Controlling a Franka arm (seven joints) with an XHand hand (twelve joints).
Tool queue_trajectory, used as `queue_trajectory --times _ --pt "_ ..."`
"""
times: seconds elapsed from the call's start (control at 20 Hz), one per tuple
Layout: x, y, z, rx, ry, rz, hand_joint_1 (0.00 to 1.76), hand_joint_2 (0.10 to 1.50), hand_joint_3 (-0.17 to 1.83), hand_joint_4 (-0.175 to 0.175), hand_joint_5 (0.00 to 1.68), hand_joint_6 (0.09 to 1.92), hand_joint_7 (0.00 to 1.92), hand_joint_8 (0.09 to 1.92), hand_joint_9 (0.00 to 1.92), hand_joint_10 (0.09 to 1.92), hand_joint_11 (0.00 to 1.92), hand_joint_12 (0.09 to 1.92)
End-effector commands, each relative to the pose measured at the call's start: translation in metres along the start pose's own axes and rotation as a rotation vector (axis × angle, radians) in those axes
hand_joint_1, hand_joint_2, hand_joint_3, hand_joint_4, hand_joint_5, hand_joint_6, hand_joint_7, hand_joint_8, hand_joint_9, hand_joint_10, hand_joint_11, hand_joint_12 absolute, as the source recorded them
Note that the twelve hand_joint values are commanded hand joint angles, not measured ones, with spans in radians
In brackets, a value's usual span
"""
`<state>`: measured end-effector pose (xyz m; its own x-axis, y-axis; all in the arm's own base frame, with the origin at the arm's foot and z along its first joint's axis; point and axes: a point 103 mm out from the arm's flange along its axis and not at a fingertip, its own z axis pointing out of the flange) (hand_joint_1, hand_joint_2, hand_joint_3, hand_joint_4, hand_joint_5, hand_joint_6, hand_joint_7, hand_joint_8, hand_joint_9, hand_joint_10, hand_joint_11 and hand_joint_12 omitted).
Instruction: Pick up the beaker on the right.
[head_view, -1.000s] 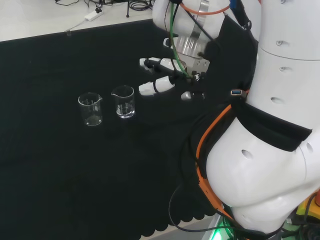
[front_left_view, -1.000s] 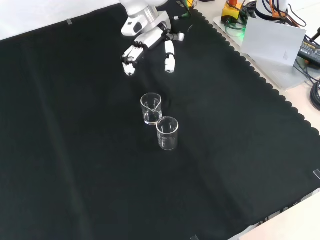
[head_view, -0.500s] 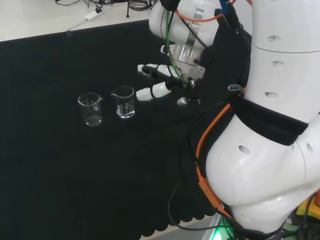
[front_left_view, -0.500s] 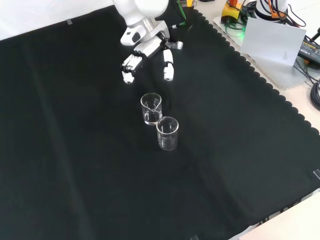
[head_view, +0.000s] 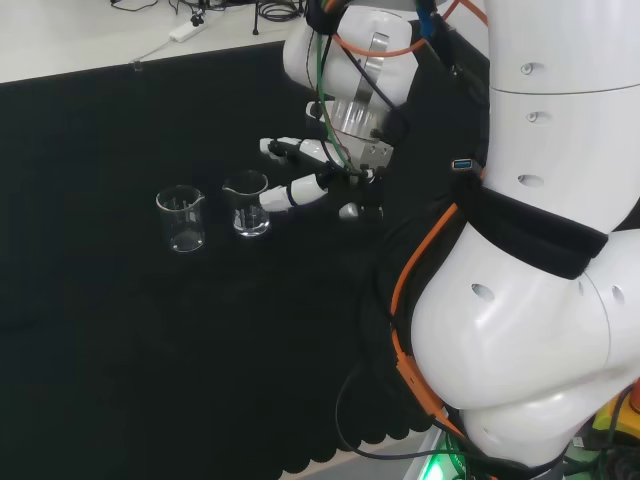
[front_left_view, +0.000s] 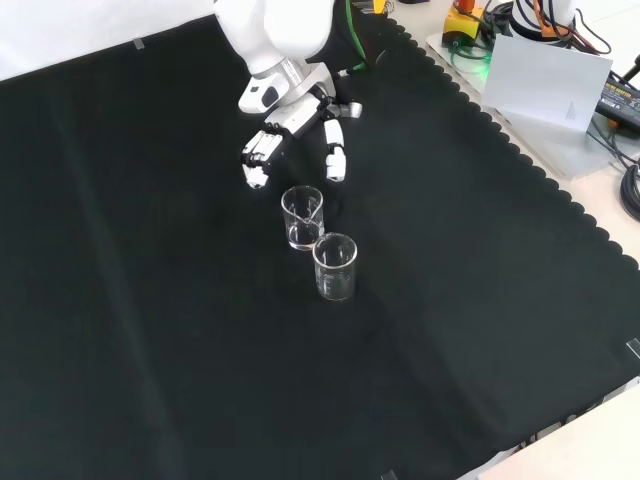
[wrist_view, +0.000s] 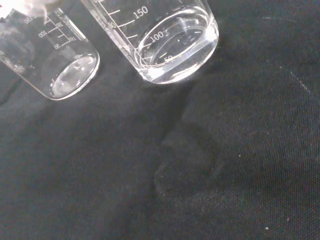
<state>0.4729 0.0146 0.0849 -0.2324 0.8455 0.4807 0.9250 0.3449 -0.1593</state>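
Two clear glass beakers stand upright on the black cloth. In the head view the right beaker (head_view: 247, 203) is next to the left beaker (head_view: 181, 219). In the front view they stand one behind the other, farther beaker (front_left_view: 302, 217) and nearer beaker (front_left_view: 335, 267). The hand (head_view: 318, 180) (front_left_view: 296, 135) is open, fingers spread and fairly straight, a fingertip close beside the right beaker's rim, with no contact visible. The wrist view has both beakers close up, one large (wrist_view: 172, 45) and one beyond (wrist_view: 57, 62), the large one with some clear liquid at its bottom, the other appearing empty.
The arm's big white links (head_view: 540, 240) rise at the head view's right with orange cabling. The cloth's scalloped edge (front_left_view: 520, 160) runs along the front view's right, with a grey box (front_left_view: 545, 85) and cables beyond it.
The hand has moved toward the beakers, leftward in the head view and lower in the front view, staying open. Neither beaker has moved.
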Motion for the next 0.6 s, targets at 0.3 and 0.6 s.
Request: queue_trajectory --times 0.3,0.6 --pt "0.008 0.022 0.024 -0.039 0.001 0.020 0.74 0.69 0.15 -0.030 0.23 0.09 0.20 0.51 0.26 0.61 0.00 1.10" --pt "0.003 0.020 0.024 -0.044 0.085 -0.035 0.75 0.68 0.17 -0.029 0.25 0.09 0.20 0.52 0.27 0.60 0.00 1.12"
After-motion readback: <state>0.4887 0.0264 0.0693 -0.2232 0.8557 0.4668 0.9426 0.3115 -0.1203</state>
